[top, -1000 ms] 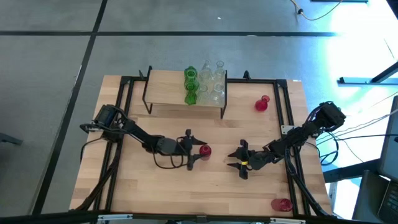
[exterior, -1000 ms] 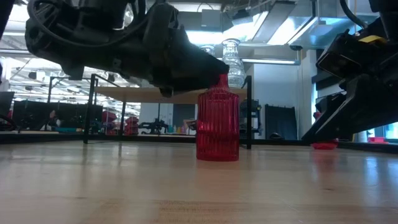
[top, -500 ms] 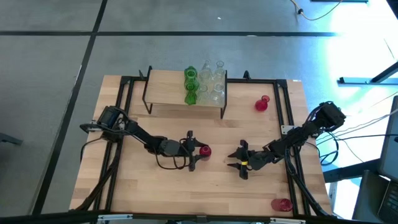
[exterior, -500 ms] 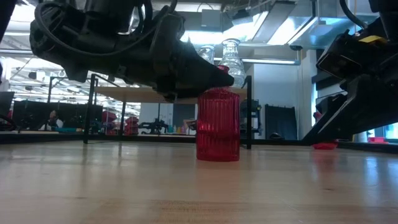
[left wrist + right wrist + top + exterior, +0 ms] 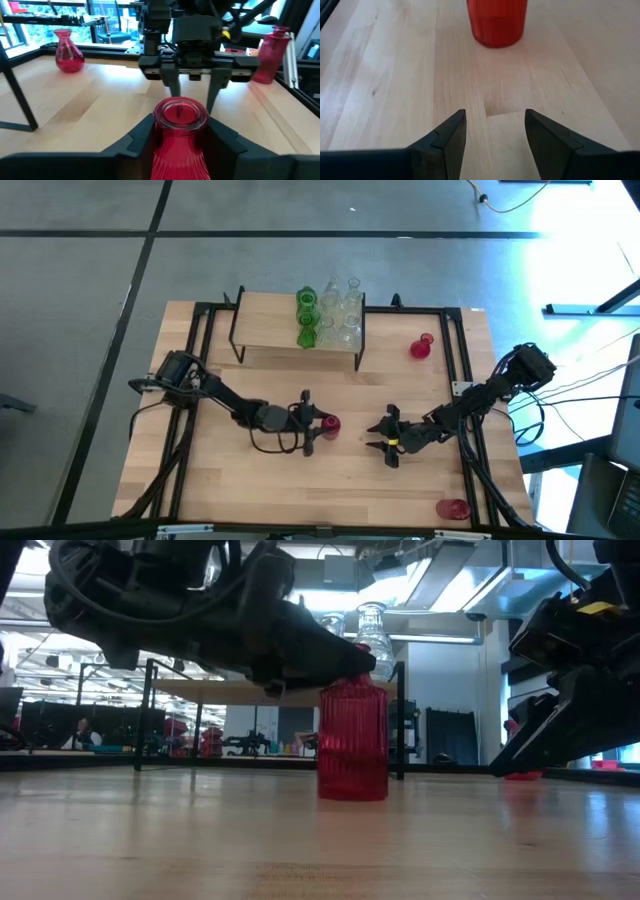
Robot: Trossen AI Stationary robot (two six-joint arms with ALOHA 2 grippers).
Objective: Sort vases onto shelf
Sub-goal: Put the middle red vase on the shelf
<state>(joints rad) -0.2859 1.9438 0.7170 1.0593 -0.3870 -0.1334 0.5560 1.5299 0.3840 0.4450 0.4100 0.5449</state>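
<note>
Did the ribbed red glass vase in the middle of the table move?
Yes, slightly. In the low view the ribbed red glass vase has shifted a little right, toward the shelf's black metal leg behind it.

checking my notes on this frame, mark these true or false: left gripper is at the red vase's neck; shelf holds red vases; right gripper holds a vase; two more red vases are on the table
1. The left gripper sits around the ribbed red vase's neck: true.
2. The shelf holds red vases: false, only green vases and clear vases stand there.
3. The right gripper holds a vase: false, its fingers are open and empty.
4. Two other red vases stand on the table: true, a round one and another.
</note>
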